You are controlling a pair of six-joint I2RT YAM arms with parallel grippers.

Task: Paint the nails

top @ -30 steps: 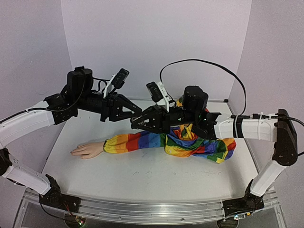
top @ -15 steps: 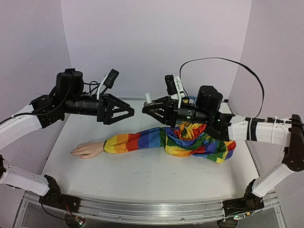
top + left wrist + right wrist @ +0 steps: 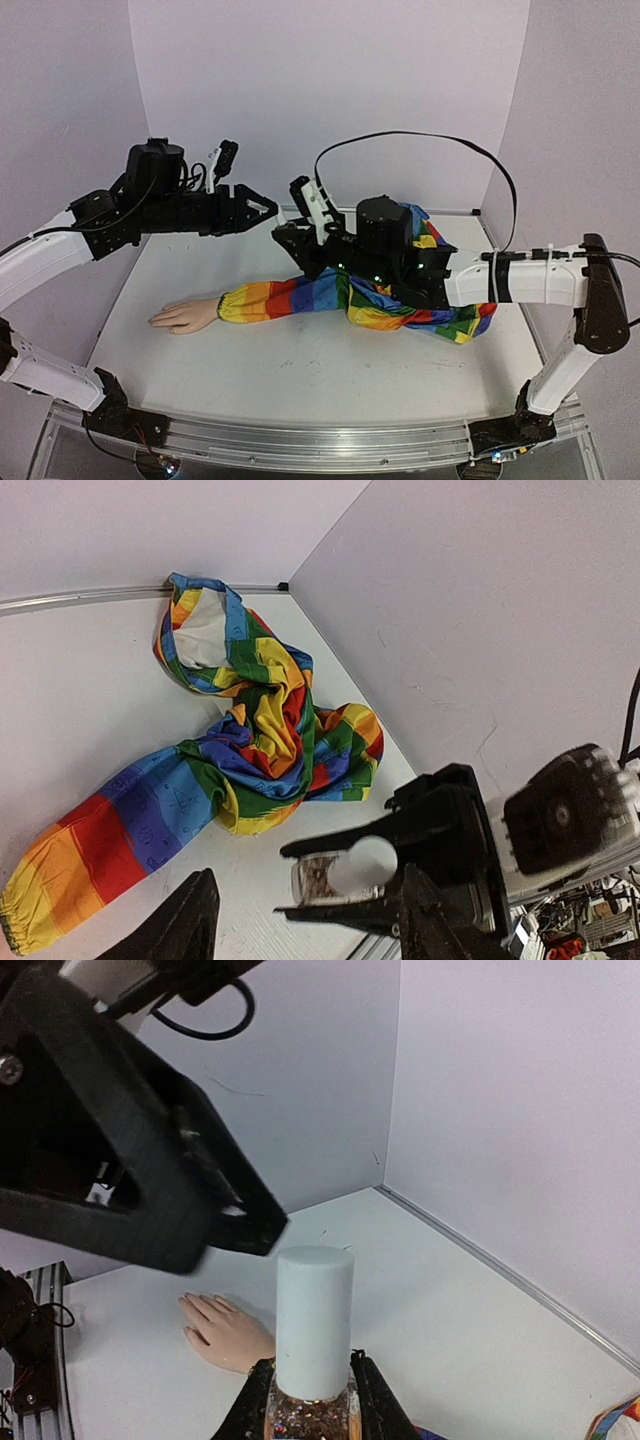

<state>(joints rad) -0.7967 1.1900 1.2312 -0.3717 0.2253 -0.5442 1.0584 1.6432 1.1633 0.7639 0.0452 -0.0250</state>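
So the nails [image 3: 156,320] are down at lower left on the mannequin hand [image 3: 183,316], well apart from both claws. The left gripper [image 3: 268,208] hangs spread and empty mid-frame; just right of it the right gripper [image 3: 290,238] pinches the bottle [image 3: 312,1415] by its glass. Looks like uncapping: the left needs to close round the pale cap [image 3: 314,1310] and twist.
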